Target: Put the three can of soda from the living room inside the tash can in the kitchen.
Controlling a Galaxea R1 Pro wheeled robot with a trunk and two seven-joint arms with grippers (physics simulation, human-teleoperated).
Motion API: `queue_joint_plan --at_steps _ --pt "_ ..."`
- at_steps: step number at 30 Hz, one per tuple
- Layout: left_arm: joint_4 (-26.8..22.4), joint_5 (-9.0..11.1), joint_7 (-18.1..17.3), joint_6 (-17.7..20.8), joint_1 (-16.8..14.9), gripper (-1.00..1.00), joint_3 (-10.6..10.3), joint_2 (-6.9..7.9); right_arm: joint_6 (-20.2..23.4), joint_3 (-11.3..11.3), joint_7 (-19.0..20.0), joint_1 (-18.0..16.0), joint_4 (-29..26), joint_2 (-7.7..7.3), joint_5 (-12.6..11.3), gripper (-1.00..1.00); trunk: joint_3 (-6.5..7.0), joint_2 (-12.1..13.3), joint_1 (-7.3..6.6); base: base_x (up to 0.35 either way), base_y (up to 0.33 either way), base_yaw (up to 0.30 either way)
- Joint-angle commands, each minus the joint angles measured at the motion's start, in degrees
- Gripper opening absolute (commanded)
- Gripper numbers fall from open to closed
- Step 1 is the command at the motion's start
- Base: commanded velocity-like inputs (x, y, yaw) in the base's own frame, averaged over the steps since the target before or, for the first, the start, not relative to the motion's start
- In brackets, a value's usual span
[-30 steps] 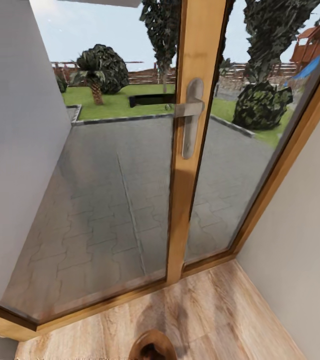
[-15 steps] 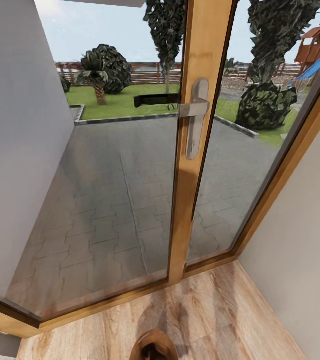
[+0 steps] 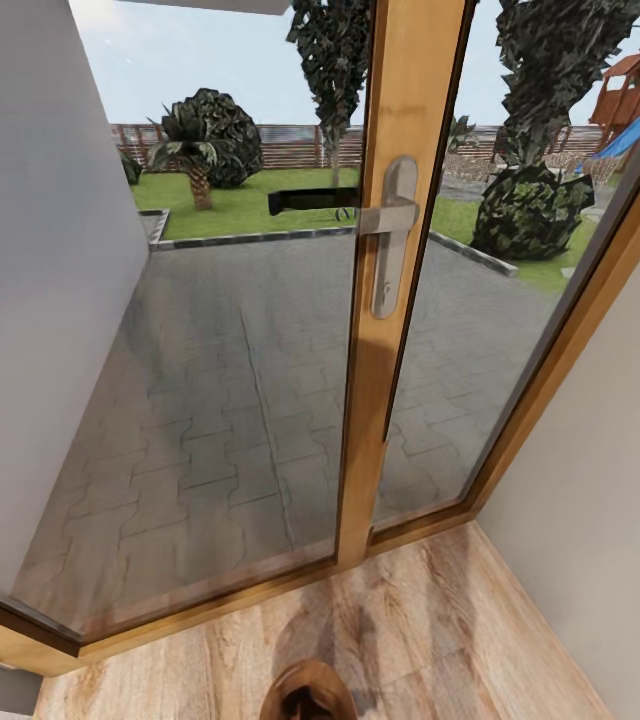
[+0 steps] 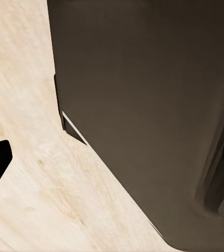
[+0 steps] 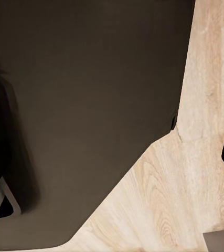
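Wood-framed glass doors (image 3: 260, 400), steel handle (image 3: 392, 235).

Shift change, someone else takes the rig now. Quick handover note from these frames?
Tools: state of both cannot be told; the wrist views look down at the dark robot base over light wood floor.
Position: the head faces a wood-framed glass door with a metal handle, patio outside, wall close on the right.
Job's things: no cans or bin in frame.
Done: nothing confirmable. Left: find cans, bin them.

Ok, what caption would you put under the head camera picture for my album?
Facing a wood-framed glass door with a silver handle, looking onto a paved patio and garden.
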Motion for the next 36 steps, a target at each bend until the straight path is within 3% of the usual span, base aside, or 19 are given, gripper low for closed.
queue_joint_plan --at_steps 1,9,22,36 --pt "0.0 0.0 0.0 0.0 0.0 1.00 0.0 0.00 0.0 0.0 0.0 0.0 0.0 0.00 0.0 1.00 0.00 0.0 0.00 0.000 0.000 0.000" --pt "0.0 0.0 0.0 0.1 0.0 1.00 0.0 0.00 0.1 0.0 0.0 0.0 0.0 0.00 0.0 1.00 0.00 0.0 0.00 -0.014 0.028 0.000" --pt "0.0 0.0 0.0 0.0 0.0 1.00 0.0 0.00 0.2 0.0 0.0 0.0 -0.1 0.00 0.0 1.00 0.00 0.0 0.00 -0.122 0.263 0.000" --pt "0.0 -0.1 -0.4 -0.4 0.0 1.00 -0.1 0.06 0.2 0.0 0.0 0.0 0.0 0.00 0.0 1.00 0.00 0.0 0.00 0.022 0.097 0.000"
